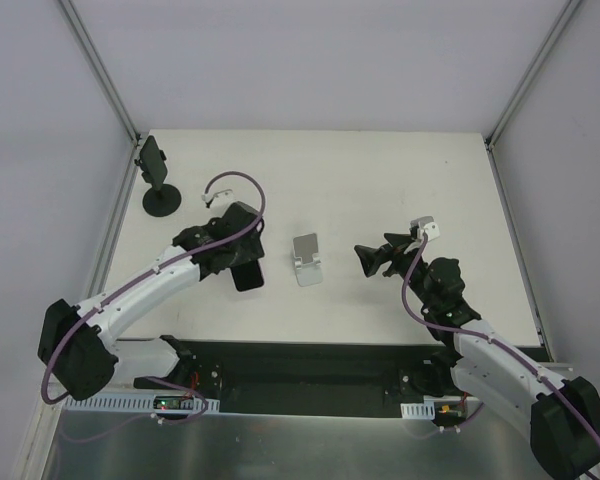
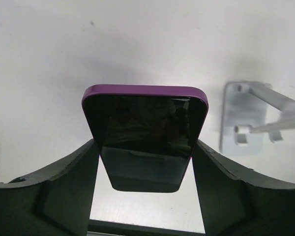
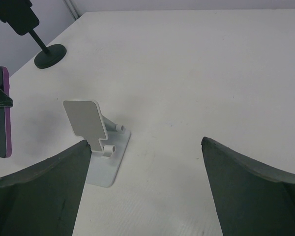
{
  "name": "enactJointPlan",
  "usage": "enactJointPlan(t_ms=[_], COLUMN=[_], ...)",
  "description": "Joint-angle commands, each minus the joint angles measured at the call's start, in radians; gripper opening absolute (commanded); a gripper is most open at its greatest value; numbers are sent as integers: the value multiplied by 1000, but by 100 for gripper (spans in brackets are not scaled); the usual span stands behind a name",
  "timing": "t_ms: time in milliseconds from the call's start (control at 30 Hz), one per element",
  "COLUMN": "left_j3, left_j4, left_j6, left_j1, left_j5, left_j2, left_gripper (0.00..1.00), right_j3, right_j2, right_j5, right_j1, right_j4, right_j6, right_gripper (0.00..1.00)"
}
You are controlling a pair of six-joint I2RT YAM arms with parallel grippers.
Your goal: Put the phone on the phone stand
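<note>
within the clenched left end effector [image 2: 145, 143], the phone [image 2: 145, 120] (right end effector [image 3: 145, 142] released)

Near mid-table [image 1: 380, 170]: phone stand [image 1: 307, 260]. Just left of it, not touching: phone [image 1: 246, 274], held between the left gripper [image 1: 242, 262] fingers. Right of the stand, apart from it: right gripper [image 1: 363, 260]. Far left corner, behind the phone: other stand [image 1: 161, 200].

Open table [image 1: 280, 268] btw phone [image 1: 247, 273] & phone stand [image 1: 306, 260]
</note>
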Motion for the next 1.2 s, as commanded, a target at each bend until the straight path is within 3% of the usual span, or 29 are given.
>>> enactJointPlan(t_ms=[0,267,667,1167], left_j3=[110,311,533,524], left_j4=[-48,-66,-63,-59], left_j6=[-193,-258,-315,-431], left_j1=[-174,-351,-453,-478], left_j5=[-298,-505,-637,-732], left_j2=[16,213,499,608], left_gripper=[0,0,0,0], right_j3=[17,16,-2,-55], right_j2=[1,6,-14,-98], right_j5=[0,8,57,131], right_j1=[-5,-7,-8,-47], right_j4=[60,61,61,67], right_j6=[11,11,13,56], right_gripper=[97,96,96,97])
